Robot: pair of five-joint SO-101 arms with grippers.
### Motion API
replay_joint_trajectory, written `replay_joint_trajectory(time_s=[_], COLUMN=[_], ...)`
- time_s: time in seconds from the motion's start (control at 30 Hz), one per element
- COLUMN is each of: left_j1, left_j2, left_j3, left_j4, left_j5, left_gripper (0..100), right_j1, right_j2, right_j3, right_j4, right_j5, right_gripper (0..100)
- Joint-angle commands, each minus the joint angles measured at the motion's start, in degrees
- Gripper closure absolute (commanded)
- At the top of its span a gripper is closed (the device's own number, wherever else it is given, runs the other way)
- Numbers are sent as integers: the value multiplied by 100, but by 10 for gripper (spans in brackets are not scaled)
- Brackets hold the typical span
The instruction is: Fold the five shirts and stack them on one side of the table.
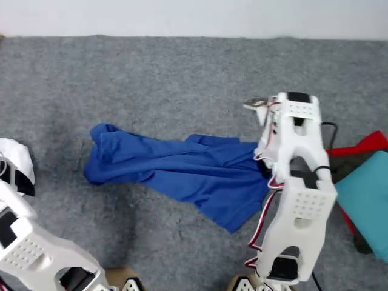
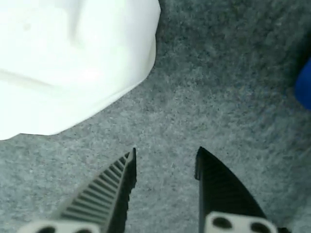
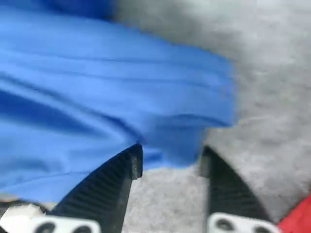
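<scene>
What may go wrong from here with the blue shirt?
1. The blue shirt lies bunched, not flat. The right gripper, open at its edge, may pinch several layers, and the fold would come out crooked.
2. The left gripper hangs open near the white shirt, apart from the blue one. A pull by one arm alone may only drag the shirt.
3. The red shirt and teal shirt lie near the right arm, which might snag them.

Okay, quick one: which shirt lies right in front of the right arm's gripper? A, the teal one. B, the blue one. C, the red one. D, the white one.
B: in the right wrist view the right gripper is open, with its fingertips at the edge of the blue shirt.
</scene>
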Motion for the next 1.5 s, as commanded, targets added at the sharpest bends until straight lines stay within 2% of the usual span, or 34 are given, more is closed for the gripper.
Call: replay_joint_trajectory(time_s=[0.0, 0.2, 0.33, 0.43, 0.63, 0.8, 1.03, 1.33, 1.4, 1.47], left_j1=[0, 536, 1301, 1978, 3411, 4290, 4527, 4501, 4501, 4519], left_j2=[-352, -360, -360, -598, -1793, -2031, -2022, -1187, -1134, -1152], left_j3=[66, 84, 84, 409, 1534, 1719, 1736, 1675, 1631, 1613], left_j4=[193, 202, 211, 211, 176, 62, -563, -536, -545, -563], left_j5=[-62, 26, 923, 1178, 1099, 167, 79, 88, 88, 88], left_gripper=[813, 813, 810, 809, 808, 808, 808, 813, 813, 813], right_j1=[-233, -716, -1191, -1798, -2721, -3371, -3591, -3635, -3618, -3618], right_j2=[-866, -1851, -2607, -3248, -4338, -4462, -3996, -3160, -3143, -3143], right_j3=[-193, -176, 501, 1662, 3402, 4000, 4492, 5125, 5134, 5134], right_j4=[259, 743, 769, 743, 189, 171, -277, -1015, -1191, -1376], right_j5=[-97, -105, -343, -202, -9, -9, -62, -18, -9, -26], right_gripper=[504, 553, 560, 560, 560, 558, 559, 564, 619, 727])
